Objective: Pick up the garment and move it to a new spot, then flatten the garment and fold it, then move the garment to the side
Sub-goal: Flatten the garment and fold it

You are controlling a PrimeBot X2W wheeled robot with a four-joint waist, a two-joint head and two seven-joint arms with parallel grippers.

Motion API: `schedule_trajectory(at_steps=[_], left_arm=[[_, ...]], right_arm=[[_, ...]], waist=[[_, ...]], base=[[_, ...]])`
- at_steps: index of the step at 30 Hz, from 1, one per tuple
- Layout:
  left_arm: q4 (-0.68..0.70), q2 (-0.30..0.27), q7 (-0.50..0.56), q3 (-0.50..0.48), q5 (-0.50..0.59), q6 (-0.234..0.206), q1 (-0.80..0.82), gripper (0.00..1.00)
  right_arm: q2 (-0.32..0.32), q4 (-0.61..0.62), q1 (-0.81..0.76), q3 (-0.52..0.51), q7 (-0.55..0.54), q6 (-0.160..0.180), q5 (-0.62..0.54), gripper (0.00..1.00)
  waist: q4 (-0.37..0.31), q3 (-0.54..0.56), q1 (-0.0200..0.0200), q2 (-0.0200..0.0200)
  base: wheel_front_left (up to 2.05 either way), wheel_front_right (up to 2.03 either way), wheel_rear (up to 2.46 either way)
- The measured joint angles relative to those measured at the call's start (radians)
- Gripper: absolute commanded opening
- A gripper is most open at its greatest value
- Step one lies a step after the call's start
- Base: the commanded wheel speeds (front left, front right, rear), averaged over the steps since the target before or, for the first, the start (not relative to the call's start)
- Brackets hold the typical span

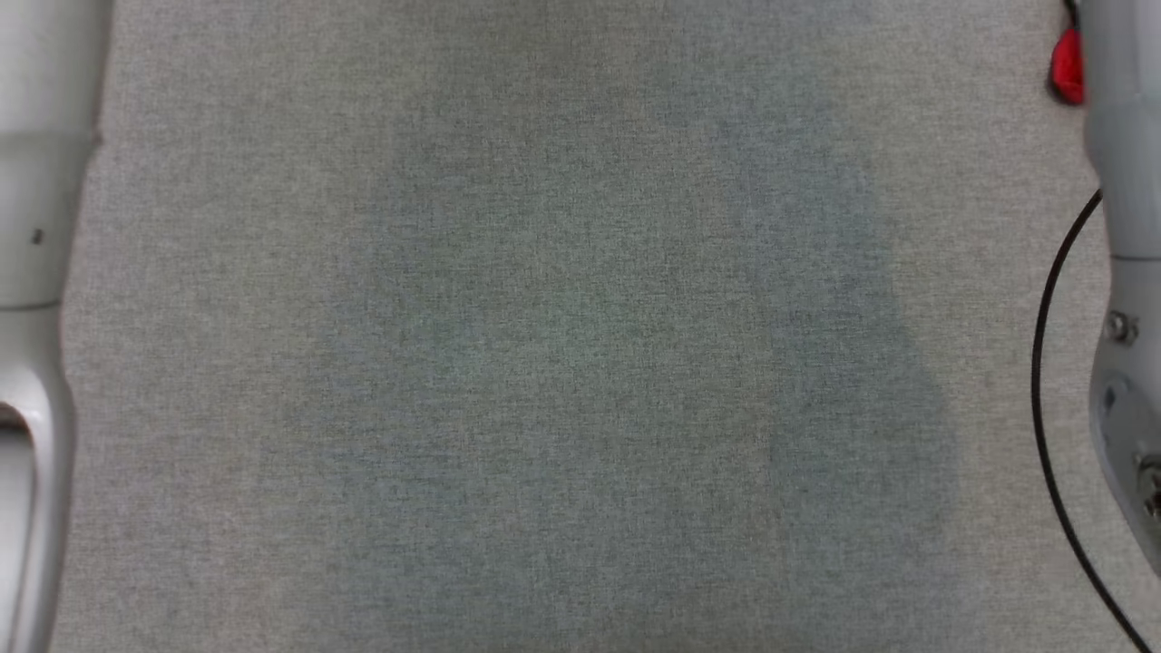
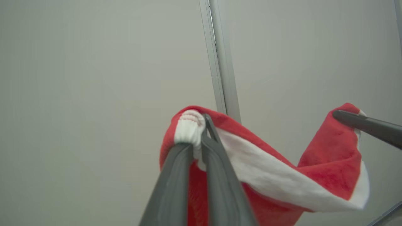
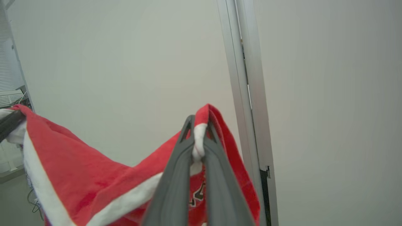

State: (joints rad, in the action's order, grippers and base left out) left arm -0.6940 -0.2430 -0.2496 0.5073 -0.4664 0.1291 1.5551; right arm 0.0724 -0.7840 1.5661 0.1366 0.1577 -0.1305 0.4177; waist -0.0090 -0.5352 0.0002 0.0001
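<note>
The red garment with white trim (image 2: pixel 329 163) hangs in the air, stretched between both grippers, before a pale wall (image 2: pixel 94 78). The left gripper (image 2: pixel 198 131) pinches one white-edged corner; the right gripper (image 3: pixel 199 125) pinches another. The head view shows a grey cloth-covered table (image 1: pixel 544 345).

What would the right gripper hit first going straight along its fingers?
The right gripper, jaws shut on the garment, would likely meet the pale wall first, just left of the grey post; depth unclear.

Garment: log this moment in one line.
garment: aloft, red and white | left gripper: shut on garment | right gripper: shut on garment
</note>
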Motion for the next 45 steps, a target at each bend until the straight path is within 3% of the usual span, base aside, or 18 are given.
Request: schedule_trajectory(at_steps=[5,11,17,21,27,35,45], left_arm=[[-0.004,-0.004,-0.011,0.018,-0.045,0.0,-0.126,0.0],[0.105,-0.01,-0.012,-0.033,-0.054,-0.006,-0.416,0.0],[0.25,-0.006,-0.012,-0.072,-0.022,-0.033,-0.729,0.0],[0.324,0.002,-0.012,-0.048,0.004,-0.042,-0.913,0.0],[0.393,0.009,-0.012,-0.023,0.009,-0.06,-1.135,0.0],[0.478,-0.036,-0.01,-0.006,0.001,-0.092,-1.383,0.0],[0.593,-0.08,0.038,0.049,0.002,-0.121,-1.559,0.0]], right_arm=[[0.011,-0.034,-0.117,0.062,0.043,0.0,0.045,0.0],[0.03,-0.025,-0.343,0.137,0.082,0.0,0.114,0.0],[0.062,0.053,-0.605,0.186,0.099,0.0,0.166,0.0],[0.093,0.121,-0.782,0.198,0.1,0.0,0.193,0.0],[0.117,0.229,-1.009,0.193,0.102,0.0,0.216,0.0],[0.129,0.393,-1.314,0.139,0.043,0.0,0.217,0.0],[0.063,0.671,-1.636,-0.003,-0.088,0.0,0.168,0.0]], waist=[[-0.003,-0.011,-0.0001,0.0],[-0.009,0.004,-0.0001,0.0],[-0.003,0.067,-0.0002,-0.0001],[0.007,0.121,-0.0005,0.0],[0.004,0.196,-0.0005,0.0],[0.005,0.315,-0.0006,0.0],[0.031,0.392,-0.0004,0.0]], base=[[0.0,0.0,0.0],[0.0,0.0,0.0],[0.0,0.0,0.0],[0.0,0.0,0.0],[0.0,0.0,0.0],[0.0,0.0,0.0],[0.0,0.0,0.0]])
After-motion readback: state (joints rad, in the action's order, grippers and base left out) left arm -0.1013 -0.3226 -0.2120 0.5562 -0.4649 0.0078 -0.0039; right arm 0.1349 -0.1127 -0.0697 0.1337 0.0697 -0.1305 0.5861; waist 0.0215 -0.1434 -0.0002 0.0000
